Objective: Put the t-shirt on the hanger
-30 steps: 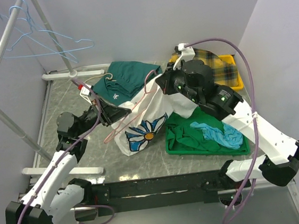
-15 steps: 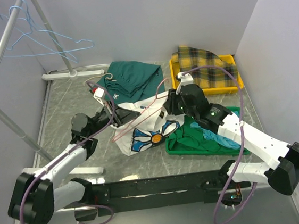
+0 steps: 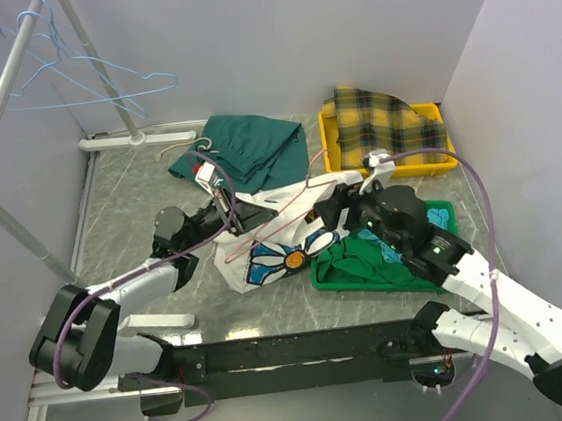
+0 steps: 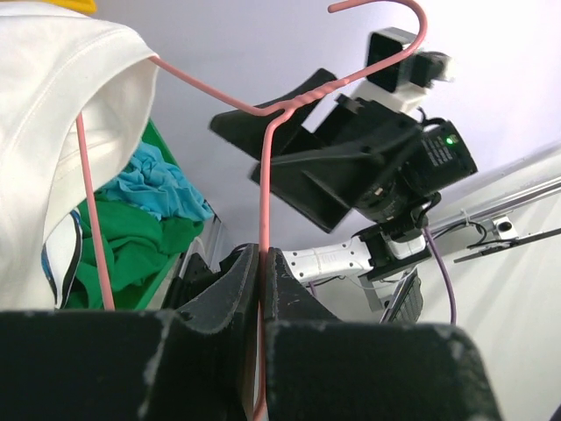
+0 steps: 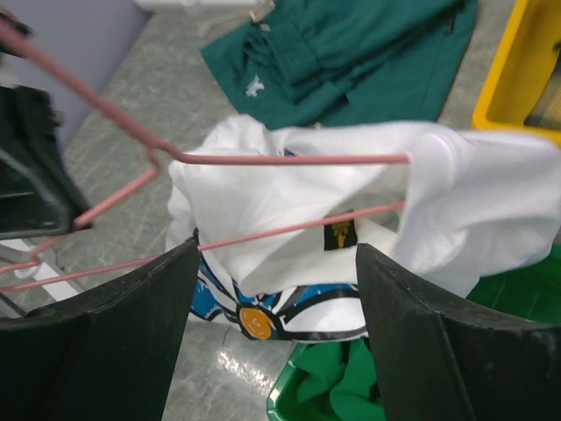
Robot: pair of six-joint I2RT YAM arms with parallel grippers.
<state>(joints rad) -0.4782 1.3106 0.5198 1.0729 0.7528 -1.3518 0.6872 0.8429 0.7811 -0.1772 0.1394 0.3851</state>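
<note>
My left jaws clamp the hanger [image 4: 262,219] by its wire below the hook, my right jaws stand wide and empty, and the t-shirt [image 5: 289,202], on the desk [image 3: 129,201] at 9 o'clock from the green tray [image 3: 370,288], covers one hanger shoulder only; I judge the other shoulder not yet dressed.

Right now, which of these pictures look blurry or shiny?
Top view: sharp, evenly lit, faint sheen on the table. Left wrist: dark jaws fill the bottom, soft; hanger clear. Right wrist: jaws blurred in front, t-shirt slightly smeared.
</note>
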